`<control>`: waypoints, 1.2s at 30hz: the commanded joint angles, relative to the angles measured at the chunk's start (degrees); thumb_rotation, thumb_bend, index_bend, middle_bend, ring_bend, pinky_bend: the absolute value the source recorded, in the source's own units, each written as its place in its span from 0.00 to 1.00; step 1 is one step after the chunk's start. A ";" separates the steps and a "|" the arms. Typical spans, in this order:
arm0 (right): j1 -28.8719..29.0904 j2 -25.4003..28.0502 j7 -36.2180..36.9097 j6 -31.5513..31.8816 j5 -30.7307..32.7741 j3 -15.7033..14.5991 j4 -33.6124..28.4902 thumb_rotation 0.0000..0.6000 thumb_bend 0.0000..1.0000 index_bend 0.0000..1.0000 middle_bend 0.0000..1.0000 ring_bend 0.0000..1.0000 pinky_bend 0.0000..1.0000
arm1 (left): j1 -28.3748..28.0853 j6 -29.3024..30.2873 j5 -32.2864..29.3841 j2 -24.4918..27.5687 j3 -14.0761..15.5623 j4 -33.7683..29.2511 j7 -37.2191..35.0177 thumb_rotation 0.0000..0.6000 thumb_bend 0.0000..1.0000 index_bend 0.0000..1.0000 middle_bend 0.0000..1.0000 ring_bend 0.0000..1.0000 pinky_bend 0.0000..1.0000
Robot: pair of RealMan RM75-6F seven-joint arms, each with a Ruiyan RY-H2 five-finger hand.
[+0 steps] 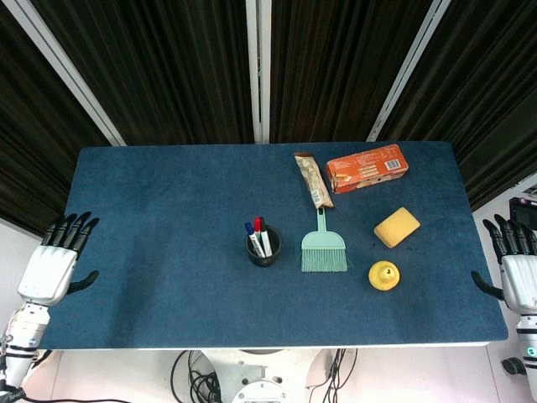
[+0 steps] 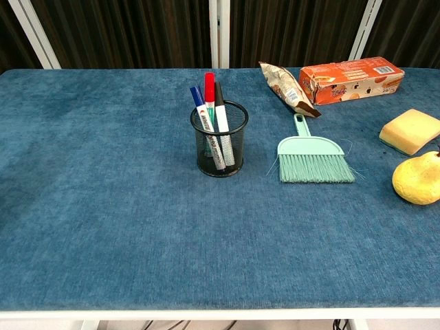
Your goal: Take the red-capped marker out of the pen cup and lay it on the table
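Fingers spread on left robot hand (image 1: 50, 267) and right robot hand (image 1: 518, 273) — both empty, off the table (image 1: 151, 252) edges.

Matt blue cloth-like table (image 2: 103, 227), black wire-mesh pen cup (image 2: 219, 148), glossy plastic brush (image 2: 311, 159), porous sponge (image 2: 410, 130).

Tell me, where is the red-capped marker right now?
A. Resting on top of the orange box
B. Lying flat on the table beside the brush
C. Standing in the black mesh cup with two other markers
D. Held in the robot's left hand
C. The red-capped marker stands in the pen cup between a blue-capped and a black-capped marker, while the left hand and the right hand sit empty at the table's side edges.
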 commanded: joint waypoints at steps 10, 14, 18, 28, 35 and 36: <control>0.77 2.60 -2.21 -0.20 1.09 1.63 -3.61 1.00 0.18 0.00 0.00 0.00 0.00 | -17.22 -22.12 -4.56 2.66 -9.18 -11.09 -2.45 1.00 0.21 0.14 0.15 0.03 0.18; 1.93 2.94 -3.09 -1.50 1.63 2.31 -5.00 1.00 0.18 0.00 0.00 0.00 0.00 | -22.86 -28.01 -9.55 -0.36 -12.95 -10.45 -4.21 1.00 0.24 0.18 0.15 0.03 0.21; 2.20 3.26 -2.50 -1.63 1.84 2.63 -5.80 1.00 0.18 0.00 0.00 0.00 0.00 | -28.84 -34.68 -16.10 -3.91 -14.83 -7.96 -2.32 1.00 0.26 0.20 0.16 0.03 0.21; 1.69 3.59 -3.03 -2.63 3.65 2.09 -5.56 1.00 0.18 0.00 0.00 0.00 0.00 | -40.62 -38.50 -37.63 -13.93 -13.14 -0.74 11.44 1.00 0.26 0.24 0.18 0.06 0.21; 1.85 3.79 -4.14 -4.11 5.02 1.76 -6.11 1.00 0.18 0.00 0.00 0.00 0.00 | -44.84 -34.94 -48.12 -18.19 -12.21 2.79 16.99 1.00 0.26 0.25 0.19 0.06 0.21; 1.87 3.87 -4.27 -4.43 5.33 1.71 -6.25 1.00 0.18 0.00 0.00 0.00 0.00 | -45.31 -35.19 -49.49 -18.48 -12.31 3.08 17.06 1.00 0.26 0.25 0.19 0.06 0.21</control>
